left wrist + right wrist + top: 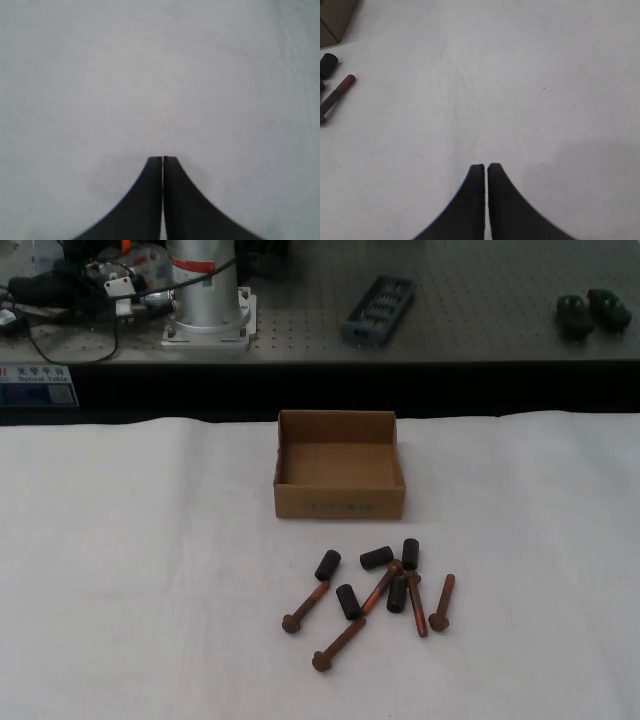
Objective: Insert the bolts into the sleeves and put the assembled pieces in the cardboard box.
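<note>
five bolts (338, 644) and five sleeves (377, 557) lie in a loose heap on the white cloth (120, 570), just on the near side of the cardboard box (340, 502). none looks joined yet, so i judge the step in hand to be the first pick. the left gripper (163, 159) hangs over bare cloth, its fingers pressed together on nothing. the right gripper (486, 166) is likewise closed to a hairline and empty, with the heap's edge off to one side. the outlying parts look the best start: the rightmost bolt (442, 602) lies a little apart from its neighbours, its long axis running nearly straight from near to far, head toward the near edge. the leftmost bolt (305, 607) slants, head near and left, its tip aimed at a sleeve (328, 565) just beyond it. each gripper should open first, close across the shank or sleeve rather than along it, and line up the two axes before pushing.
</note>
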Available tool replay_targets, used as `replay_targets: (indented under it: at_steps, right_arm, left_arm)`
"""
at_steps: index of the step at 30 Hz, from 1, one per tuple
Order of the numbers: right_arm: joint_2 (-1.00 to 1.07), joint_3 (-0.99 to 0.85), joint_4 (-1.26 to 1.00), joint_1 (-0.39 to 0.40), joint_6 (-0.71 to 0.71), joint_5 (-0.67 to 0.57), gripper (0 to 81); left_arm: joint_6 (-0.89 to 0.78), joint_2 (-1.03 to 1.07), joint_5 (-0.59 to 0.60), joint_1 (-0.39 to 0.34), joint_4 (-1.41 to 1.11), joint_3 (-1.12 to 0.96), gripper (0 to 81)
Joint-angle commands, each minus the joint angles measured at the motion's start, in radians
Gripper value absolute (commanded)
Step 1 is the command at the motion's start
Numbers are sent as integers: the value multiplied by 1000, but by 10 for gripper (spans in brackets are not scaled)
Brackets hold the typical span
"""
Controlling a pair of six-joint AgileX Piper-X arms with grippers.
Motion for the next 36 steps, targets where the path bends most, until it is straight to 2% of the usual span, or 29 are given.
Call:
replay_targets:
  at_steps: [1,16,21,23,25,33,36]
  right_arm:
    - [-2,-10,-6,1,-8,3,26]
    - [-2,-10,-6,1,-8,3,26]
    - [-2,-10,-28,1,5,3,26]
    - [-2,-10,-37,1,56,3,26]
    - [-2,-10,-37,1,114,3,26]
    - [-2,-10,-76,1,336,3,26]
    - [-2,-10,-114,1,516,3,26]
  left_arm:
    - [18,0,-11,3,62,2,7]
    - [8,0,0,3,49,2,7]
    - [-205,0,194,3,-15,2,7]
    - [-337,0,288,3,-51,2,7]
    - [-452,0,327,3,-82,2,7]
    - [-650,0,327,3,-97,2,7]
    - [-723,0,332,3,-97,2,7]
